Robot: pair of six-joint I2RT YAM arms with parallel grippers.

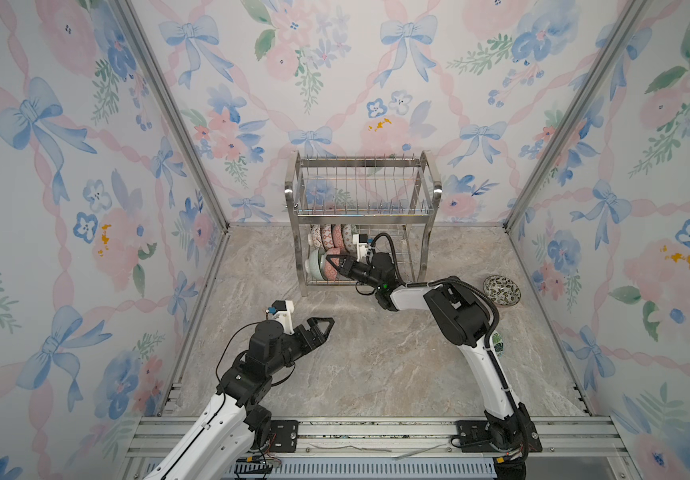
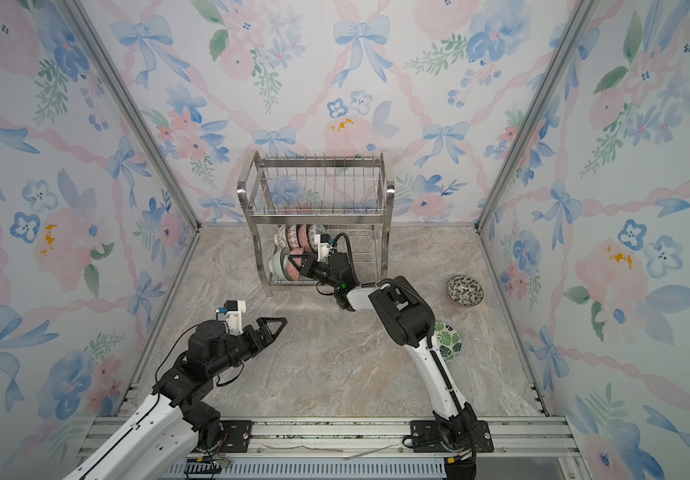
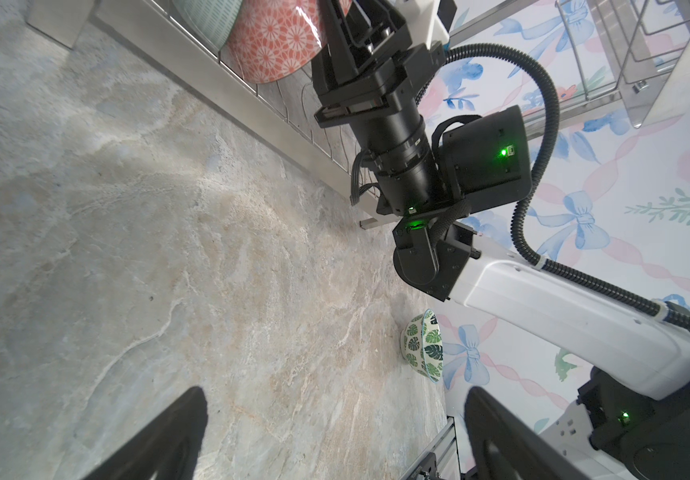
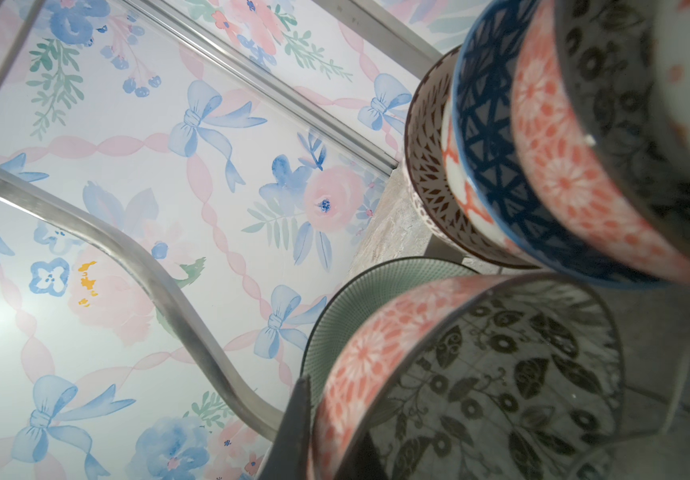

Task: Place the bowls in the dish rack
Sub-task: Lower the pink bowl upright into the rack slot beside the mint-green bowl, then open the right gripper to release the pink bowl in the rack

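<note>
Bowls (image 1: pixel 331 239) are standing on edge in the lower tier of the dish rack (image 1: pixel 362 215), a shiny steel wire frame that is sitting at the back of the marbled worktop (image 1: pixel 356 365), near the flowered wall (image 1: pixel 376 83). In both top views I am seeing two rows down there: a back row packed tight, and a front row of two.

Through the right wrist camera I am reading the back row as a brown-and-white patterned bowl (image 4: pixel 426 166), a blue bowl (image 4: pixel 489 158) with pale triangles, a coral flowered bowl (image 4: pixel 559 166) with black leaves inside and a white bowl with orange-red marks, each touching the next.

In the front row, a pale green bowl (image 4: pixel 356 316) with a finely textured skin is leaning just beside the held bowl (image 4: pixel 376 353). That one is showing white daisy shapes on coral outside and black leaves on pale grey inside.

My right fingers (image 1: pixel 337 262) are pinching narrow on the held bowl's rim, with one finger lying against the outer wall. My left fingers (image 3: pixel 177 432) are spread wide and gripping nothing, hovering over bare worktop well apart from the rack.

Two more are sitting upright on the worktop to the right of the rack. A shallow leafy bowl (image 1: pixel 501 291) in black and white is lying near the side wall, and a green-leaf bowl (image 2: pixel 449 341) is showing partly behind my right arm (image 2: pixel 401 316).
</note>
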